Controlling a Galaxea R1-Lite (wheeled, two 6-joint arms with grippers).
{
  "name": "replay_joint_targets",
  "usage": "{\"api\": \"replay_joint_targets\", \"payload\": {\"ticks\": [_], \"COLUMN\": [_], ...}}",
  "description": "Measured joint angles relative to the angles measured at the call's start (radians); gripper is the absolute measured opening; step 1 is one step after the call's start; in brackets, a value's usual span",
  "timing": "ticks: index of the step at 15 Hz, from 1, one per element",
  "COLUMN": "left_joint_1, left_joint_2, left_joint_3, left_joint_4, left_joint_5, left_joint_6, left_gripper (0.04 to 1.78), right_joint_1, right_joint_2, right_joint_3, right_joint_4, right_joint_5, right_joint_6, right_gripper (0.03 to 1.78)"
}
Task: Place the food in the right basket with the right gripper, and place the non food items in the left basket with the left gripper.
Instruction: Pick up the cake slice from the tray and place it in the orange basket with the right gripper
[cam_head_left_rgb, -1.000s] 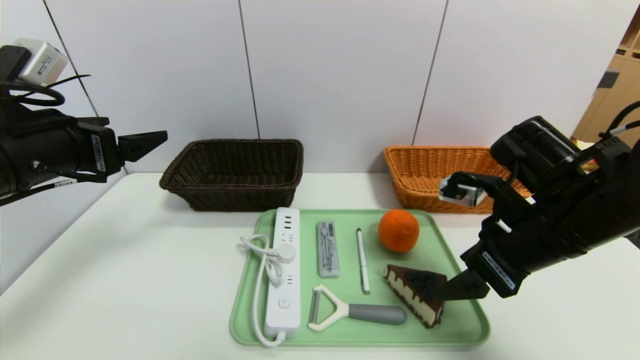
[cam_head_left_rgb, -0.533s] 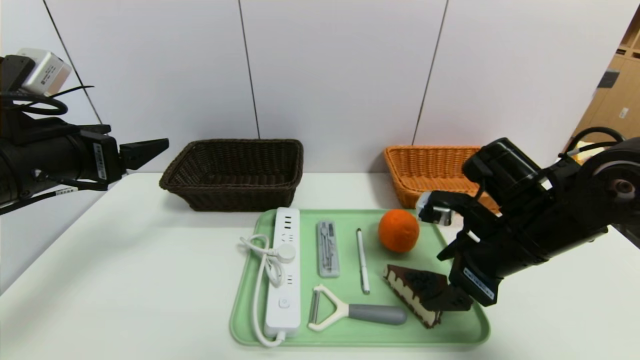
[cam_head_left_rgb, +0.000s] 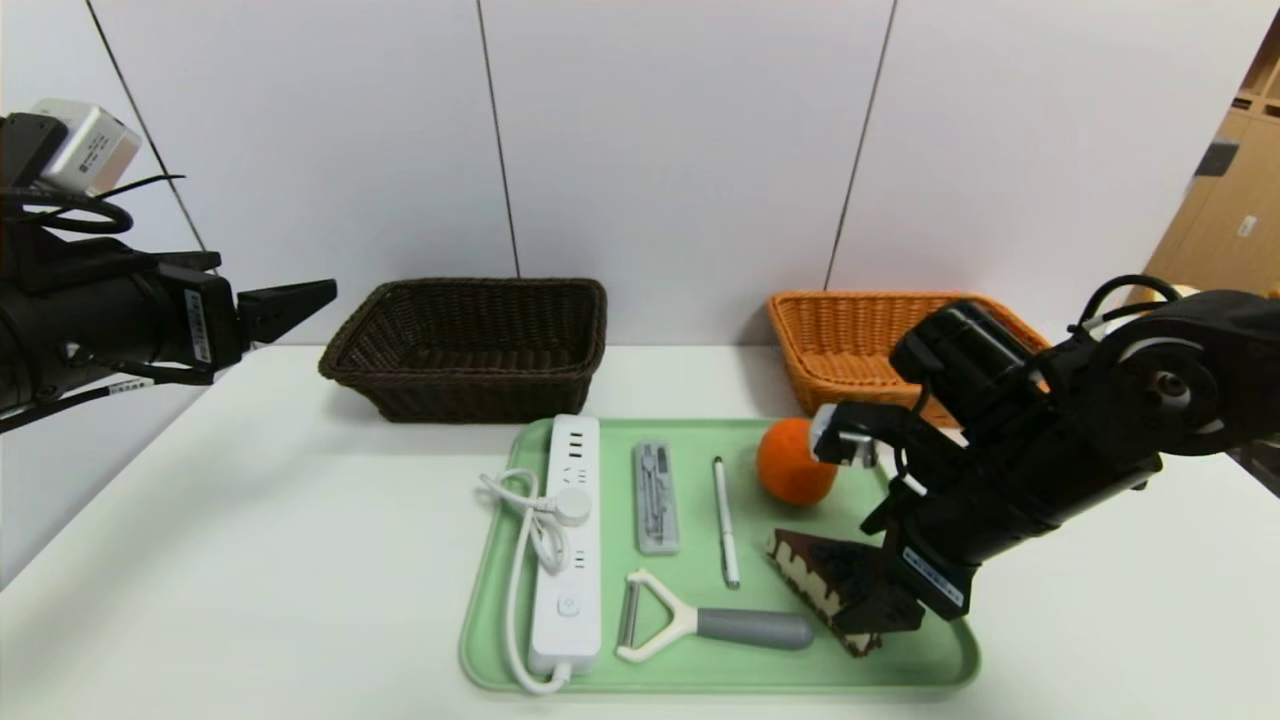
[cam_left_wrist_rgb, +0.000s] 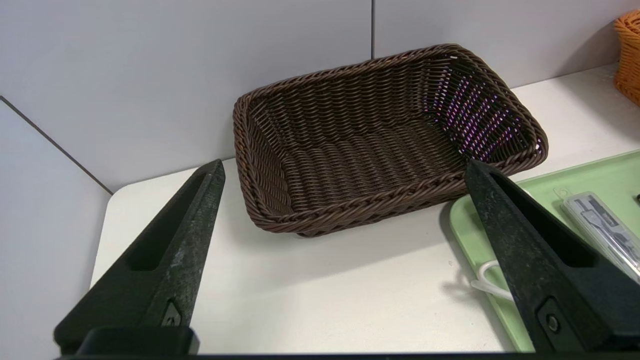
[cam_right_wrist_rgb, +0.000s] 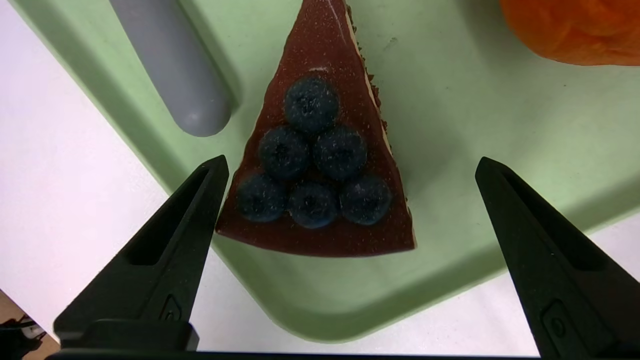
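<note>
My right gripper (cam_head_left_rgb: 880, 600) hangs open just above the cake slice (cam_head_left_rgb: 815, 580) at the tray's near right. In the right wrist view the slice (cam_right_wrist_rgb: 320, 165) lies between the spread fingers of the right gripper (cam_right_wrist_rgb: 351, 161), closer to one finger. The orange (cam_head_left_rgb: 790, 462) sits behind it. The power strip (cam_head_left_rgb: 572, 540), grey case (cam_head_left_rgb: 656, 497), pen (cam_head_left_rgb: 725, 520) and peeler (cam_head_left_rgb: 700, 622) lie on the green tray (cam_head_left_rgb: 690, 660). My left gripper (cam_head_left_rgb: 300, 300) is open and empty, raised left of the dark left basket (cam_head_left_rgb: 470, 345). The right basket (cam_head_left_rgb: 850, 340) stands behind my right arm.
Both baskets stand against the back wall. In the left wrist view the dark basket (cam_left_wrist_rgb: 350, 205) looks empty, with the tray corner (cam_left_wrist_rgb: 500, 235) beside it. The peeler handle (cam_right_wrist_rgb: 175, 65) lies close to the cake. The table's left edge runs under my left arm.
My right gripper has swung left and down, from the tray's right edge to over the cake slice. The left arm has barely shifted.
</note>
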Motion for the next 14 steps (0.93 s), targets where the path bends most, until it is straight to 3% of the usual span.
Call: {"api": "replay_joint_targets", "payload": {"ticks": [6, 10, 14], "left_joint_1": [0.0, 0.0, 0.0], "left_joint_2": [-0.008, -0.012, -0.017], "left_joint_3": [0.019, 0.022, 0.032], "left_joint_4": [0.0, 0.0, 0.0], "left_joint_5": [-0.001, -0.001, -0.001], "left_joint_6": [-0.001, -0.001, -0.001], "left_gripper": [1.69, 1.69, 1.69], "right_joint_1": [0.011, 0.014, 0.014], "right_joint_2": [0.04, 0.039, 0.009], "right_joint_3": [0.002, 0.001, 0.002], "right_joint_4": [-0.002, 0.0, 0.004], "right_joint_5": [-0.002, -0.051, -0.051], "right_joint_6": [0.0, -0.003, -0.005], "right_gripper": [1.7, 1.07, 0.81]}}
